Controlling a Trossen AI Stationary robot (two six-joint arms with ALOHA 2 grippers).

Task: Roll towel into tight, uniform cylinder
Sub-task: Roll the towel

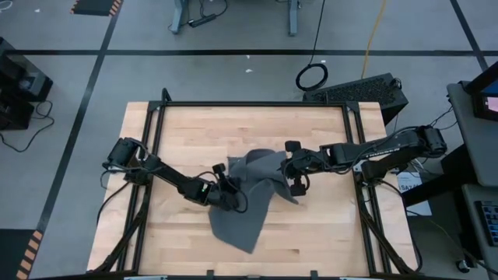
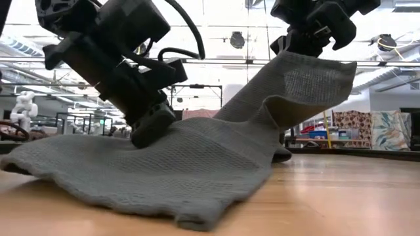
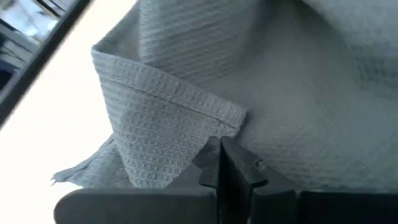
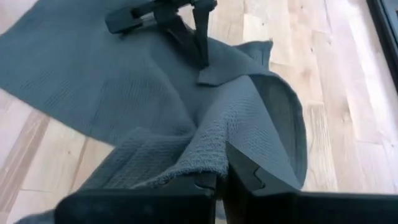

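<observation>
The dark grey towel (image 1: 247,204) lies crumpled in the middle of the wooden table, its near part flat on the wood. Its right part rises toward my right gripper (image 1: 293,176). My left gripper (image 1: 230,187) is down on the towel's left part and is shut, with a folded-over corner (image 3: 180,106) at its tips. My right gripper (image 4: 222,173) is shut on the towel and holds it above the table; in the low view it is at the top right (image 2: 314,40). The white tag does not show. My left gripper has its shut fingertips (image 3: 219,155) at the hemmed edge of the folded-over corner (image 3: 225,119), coming from above and slanting down. Whether cloth lies between the fingers, the fingers hide. The towel there rests on the table (image 2: 154,141). My right gripper pinches a bunched edge of the towel (image 4: 199,158) between its two fingers, in several gathered layers. It comes from the table's right side. That part is lifted clear, and the cloth slopes down from it (image 2: 262,111) to the part lying on the table.
A black metal frame (image 1: 249,103) runs around the tabletop. Bare wood (image 1: 179,241) lies to the near left of the towel, and more (image 1: 327,225) to the near right. Beyond the far edge are cables and a dark box (image 1: 358,89) on the floor.
</observation>
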